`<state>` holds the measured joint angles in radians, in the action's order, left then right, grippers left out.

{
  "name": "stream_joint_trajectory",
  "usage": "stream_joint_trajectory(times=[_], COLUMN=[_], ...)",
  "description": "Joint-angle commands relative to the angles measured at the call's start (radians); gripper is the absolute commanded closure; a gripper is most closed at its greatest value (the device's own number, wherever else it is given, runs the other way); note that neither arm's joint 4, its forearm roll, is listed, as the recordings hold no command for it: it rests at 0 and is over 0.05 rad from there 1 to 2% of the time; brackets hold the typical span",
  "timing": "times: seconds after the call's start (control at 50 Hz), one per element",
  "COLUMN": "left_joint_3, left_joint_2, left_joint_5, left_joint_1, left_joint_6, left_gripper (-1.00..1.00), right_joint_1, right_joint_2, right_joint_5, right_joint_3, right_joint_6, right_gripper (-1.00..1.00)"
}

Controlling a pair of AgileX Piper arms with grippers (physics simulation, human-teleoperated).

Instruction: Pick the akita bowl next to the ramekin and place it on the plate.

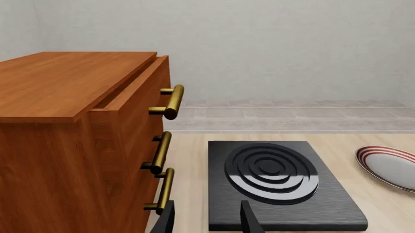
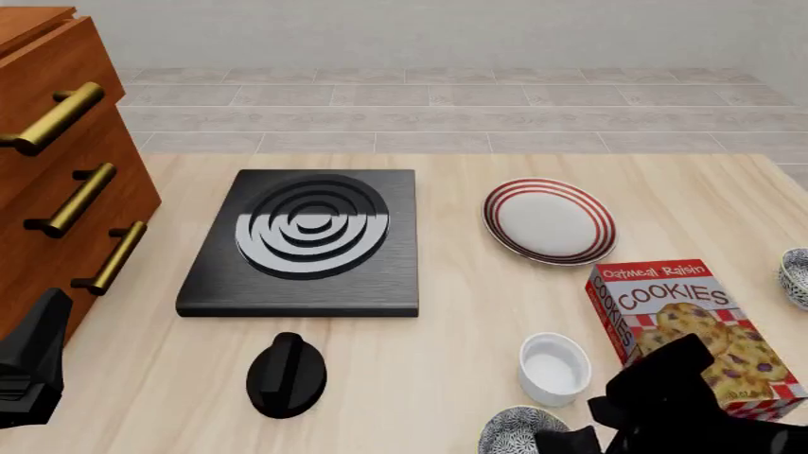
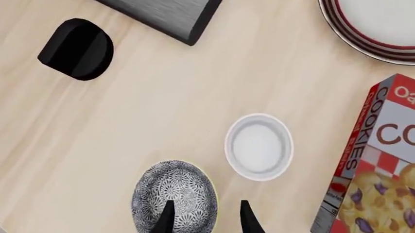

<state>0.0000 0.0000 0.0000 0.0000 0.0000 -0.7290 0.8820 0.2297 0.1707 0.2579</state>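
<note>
The akita bowl, white with dense dark speckles, sits on the table at the near edge, just beside the plain white ramekin. My right gripper hovers above the bowl, open. One finger is over the bowl's inside and the other outside its rim, on the ramekin's side. The plate, white with red rings, lies farther away, beyond the ramekin; its edge shows as well in the left wrist view. My left gripper is open and holds nothing, near the cabinet at the table's left.
A cookies box lies right of the ramekin. A second speckled bowl peeks in at the right edge. A black stove plate sits centre-left with a black knob in front. A wooden drawer cabinet with brass handles stands at left.
</note>
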Motion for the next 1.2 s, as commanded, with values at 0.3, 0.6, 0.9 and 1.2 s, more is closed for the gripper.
stream_joint_trajectory(times=[0.3, 0.6, 0.9, 1.2], left_joint_3=[0.0, 0.0, 0.0, 0.0], left_joint_2=[0.0, 0.0, 0.0, 0.0], left_joint_5=[0.0, 0.0, 0.0, 0.0], left_joint_1=[0.0, 0.0, 0.0, 0.0], left_joint_6=[0.0, 0.0, 0.0, 0.0], left_gripper=[-1.0, -1.0, -1.0, -1.0], right_joint_1=[-0.003, -0.011, -0.009, -0.005], right_joint_2=[0.088, 0.115, 0.159, 0.223], right_joint_5=[-0.119, -0.164, -0.213, -0.301], right_joint_3=[-0.054, -0.077, -0.09, -0.12], right_joint_6=[0.014, 0.022, 0.021, 0.021], right_gripper=[-1.0, -1.0, -1.0, -1.0])
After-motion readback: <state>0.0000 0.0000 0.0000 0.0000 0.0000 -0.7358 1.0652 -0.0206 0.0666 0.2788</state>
